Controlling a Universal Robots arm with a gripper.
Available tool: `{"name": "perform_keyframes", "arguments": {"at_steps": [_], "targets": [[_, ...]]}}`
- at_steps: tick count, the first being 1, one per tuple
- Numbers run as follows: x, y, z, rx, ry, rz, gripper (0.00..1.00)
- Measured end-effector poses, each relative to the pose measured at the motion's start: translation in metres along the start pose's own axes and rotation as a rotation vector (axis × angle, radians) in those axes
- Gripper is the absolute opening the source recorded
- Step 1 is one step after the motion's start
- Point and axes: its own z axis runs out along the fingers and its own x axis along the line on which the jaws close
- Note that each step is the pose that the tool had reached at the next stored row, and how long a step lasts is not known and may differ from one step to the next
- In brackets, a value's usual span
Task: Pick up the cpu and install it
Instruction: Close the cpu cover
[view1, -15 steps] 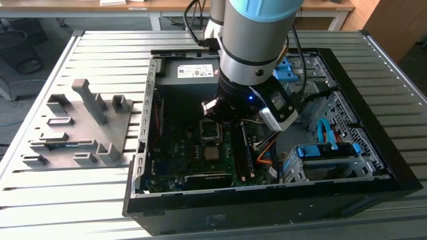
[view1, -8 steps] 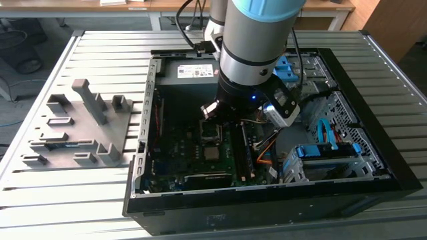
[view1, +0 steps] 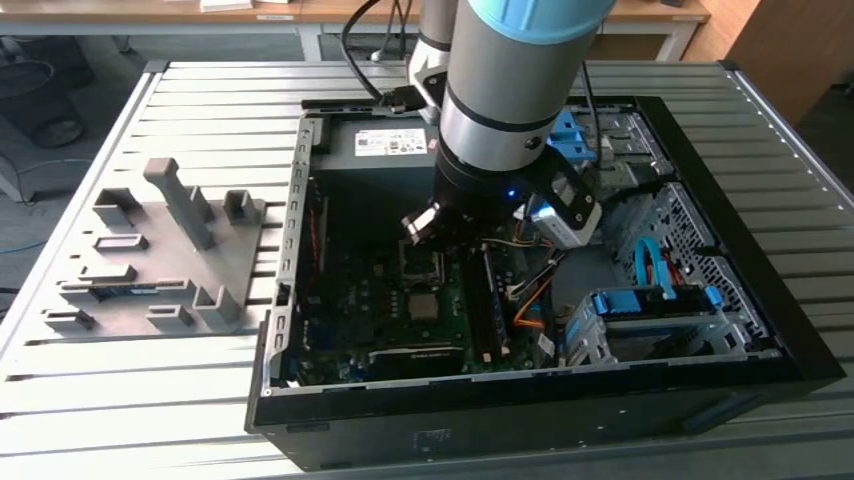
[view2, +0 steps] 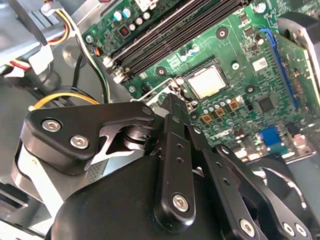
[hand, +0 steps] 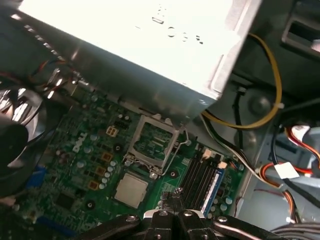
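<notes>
The cpu (hand: 131, 190) is lying flat, metal top up, near the middle of the motherboard (hand: 75, 145). It is sitting in the open socket (hand: 152, 142), just beside its swung-open metal frame, on the side away from the power-supply box (hand: 150, 55). It is looking light, stiff and thin. Its smooth lid is likely slippery and its underside likely fragile, so I am judging its two opposite side edges the place to take hold, lightly. The fingers (view2: 175, 145) are sitting drawn together with nothing between them, hanging over the board close by the socket and apart from the chip. The arm (view1: 514, 80) is standing nearly upright, reaching down into the open computer case (view1: 534, 420). The case is resting on the counter (view1: 160, 400), toward its edge on the exterior view's right.
</notes>
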Motion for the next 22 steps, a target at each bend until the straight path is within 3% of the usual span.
{"name": "perform_keyframes", "arguments": {"at_steps": [22], "targets": [[0.0000, 0.0000, 0.0000, -0.0059, 0.0383, -0.264, 0.10]]}}
